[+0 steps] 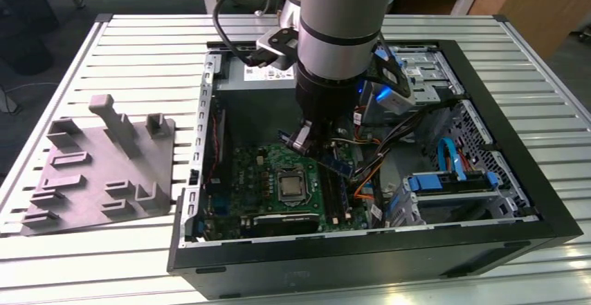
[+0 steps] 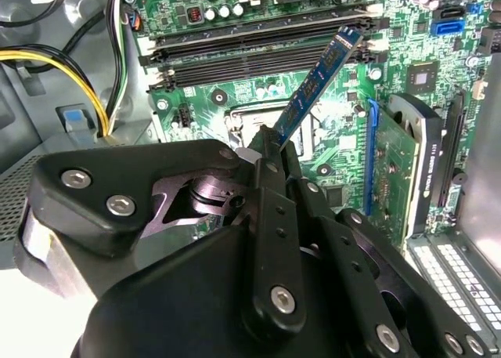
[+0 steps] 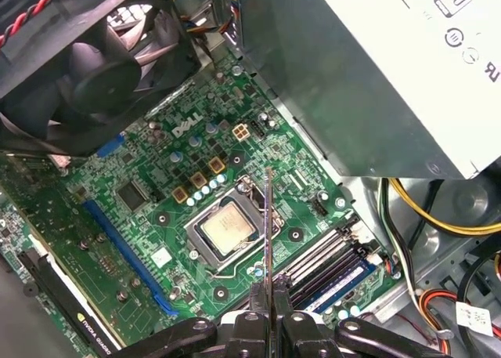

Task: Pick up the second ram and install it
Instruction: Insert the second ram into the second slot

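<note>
My gripper (image 1: 314, 146) is inside the open computer case, shut on the second ram (image 1: 338, 166), a thin dark blue stick. In the second wrist view the second ram (image 2: 321, 80) juts out tilted from the gripper (image 2: 270, 150), its far end hanging above the long black memory slots (image 2: 258, 41). In the first wrist view the second ram (image 3: 268, 233) appears edge-on as a thin line rising from the gripper (image 3: 268, 295), over the motherboard beside the processor (image 3: 227, 226). Another blue stick (image 3: 340, 283) sits in the slots (image 3: 317, 260).
The grey fixture plate (image 1: 97, 167) lies on the slatted table at the exterior view's left. Inside the case are a black fan (image 3: 86, 68), the power supply box (image 3: 376, 68), loose cables (image 3: 438, 209) and a drive cage (image 1: 461, 180) with blue clips.
</note>
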Action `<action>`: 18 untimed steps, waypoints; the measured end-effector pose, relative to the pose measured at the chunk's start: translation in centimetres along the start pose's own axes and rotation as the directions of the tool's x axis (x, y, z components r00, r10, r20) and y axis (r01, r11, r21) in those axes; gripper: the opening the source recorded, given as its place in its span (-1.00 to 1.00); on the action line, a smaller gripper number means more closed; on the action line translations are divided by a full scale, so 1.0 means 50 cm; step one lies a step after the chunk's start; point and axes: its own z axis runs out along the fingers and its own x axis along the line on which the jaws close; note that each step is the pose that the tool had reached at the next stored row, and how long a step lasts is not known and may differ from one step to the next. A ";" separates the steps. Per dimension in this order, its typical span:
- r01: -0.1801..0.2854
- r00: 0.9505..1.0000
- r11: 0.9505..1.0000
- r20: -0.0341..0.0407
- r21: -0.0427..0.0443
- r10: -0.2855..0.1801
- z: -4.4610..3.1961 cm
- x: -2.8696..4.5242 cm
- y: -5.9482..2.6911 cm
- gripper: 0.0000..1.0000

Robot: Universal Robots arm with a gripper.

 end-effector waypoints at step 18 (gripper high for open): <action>-0.050 0.999 0.999 0.001 0.000 0.050 0.000 0.000 0.000 -0.72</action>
